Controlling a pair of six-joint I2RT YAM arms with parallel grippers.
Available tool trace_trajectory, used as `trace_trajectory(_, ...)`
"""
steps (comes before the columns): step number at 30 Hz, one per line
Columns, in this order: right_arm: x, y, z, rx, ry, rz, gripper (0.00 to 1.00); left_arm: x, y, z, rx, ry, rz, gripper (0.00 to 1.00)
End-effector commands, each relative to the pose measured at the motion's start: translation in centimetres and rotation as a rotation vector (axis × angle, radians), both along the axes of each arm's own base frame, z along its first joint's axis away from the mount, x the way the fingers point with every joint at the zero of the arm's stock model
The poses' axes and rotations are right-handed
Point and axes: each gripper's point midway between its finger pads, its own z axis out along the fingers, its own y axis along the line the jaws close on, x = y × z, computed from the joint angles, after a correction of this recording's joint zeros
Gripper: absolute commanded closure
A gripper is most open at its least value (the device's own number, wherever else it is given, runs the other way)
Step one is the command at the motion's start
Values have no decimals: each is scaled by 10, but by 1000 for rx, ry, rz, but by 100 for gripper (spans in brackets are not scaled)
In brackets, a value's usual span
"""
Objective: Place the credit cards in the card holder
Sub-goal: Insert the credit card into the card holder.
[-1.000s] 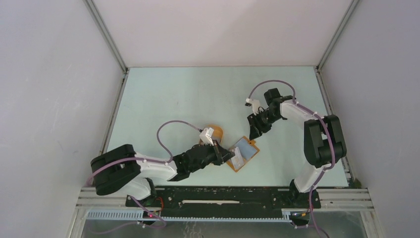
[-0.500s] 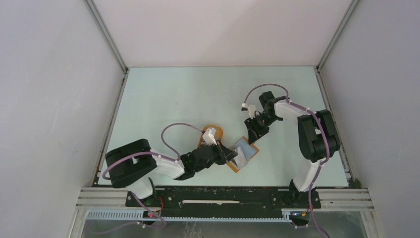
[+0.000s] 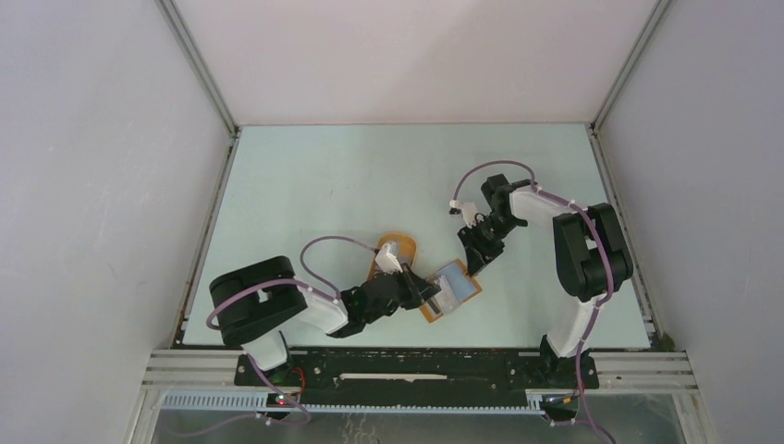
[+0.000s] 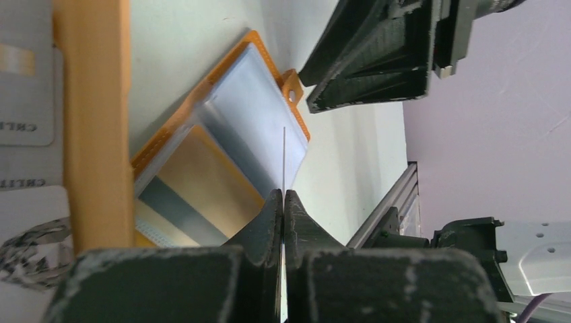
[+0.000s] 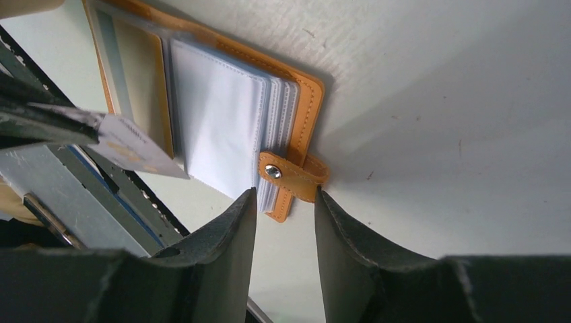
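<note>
The orange card holder (image 3: 462,283) lies open on the table, its clear sleeves and blue-grey lining showing (image 5: 222,108). My left gripper (image 3: 428,289) is shut on one pale credit card, seen edge-on (image 4: 284,158) in the left wrist view, over the holder's open sleeves (image 4: 236,128). The same card shows flat in the right wrist view (image 5: 138,149). My right gripper (image 5: 284,196) is open at the holder's far right edge, with its closure tab (image 5: 291,176) between the fingertips; I cannot tell if they touch it. More cards (image 4: 25,81) lie in the oval tray.
The oval orange rimmed tray (image 3: 403,242) sits just left of the holder, under my left wrist; its rim (image 4: 94,121) is close to the left fingers. The two grippers are a few centimetres apart over the holder. The metal frame rail runs along the near edge.
My right gripper has come down to the holder's tab. My left gripper has stayed shut on the card at the holder's near edge while its arm folded in.
</note>
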Motion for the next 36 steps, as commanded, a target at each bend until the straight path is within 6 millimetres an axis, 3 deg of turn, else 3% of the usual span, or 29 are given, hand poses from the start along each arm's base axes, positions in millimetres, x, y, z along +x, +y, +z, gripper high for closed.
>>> trace_trajectory(1, -2, 1, 9, 4, 3, 29, 56, 0, 10, -8, -9, 27, 45, 100)
trace_trajectory(9, -6, 3, 12, 9, 11, 40, 57, 0, 29, -25, 58, 49, 96, 100)
trace_trajectory(20, -10, 7, 13, 13, 5, 58, 57, 8, 58, -33, 147, 42, 178, 100)
trace_trajectory(28, -11, 8, 13, 13, 7, 66, 57, 16, 95, -38, 200, 40, 252, 100)
trace_trajectory(36, -11, 11, 14, 16, 0, 75, 57, 25, 141, -23, 308, -13, 373, 100)
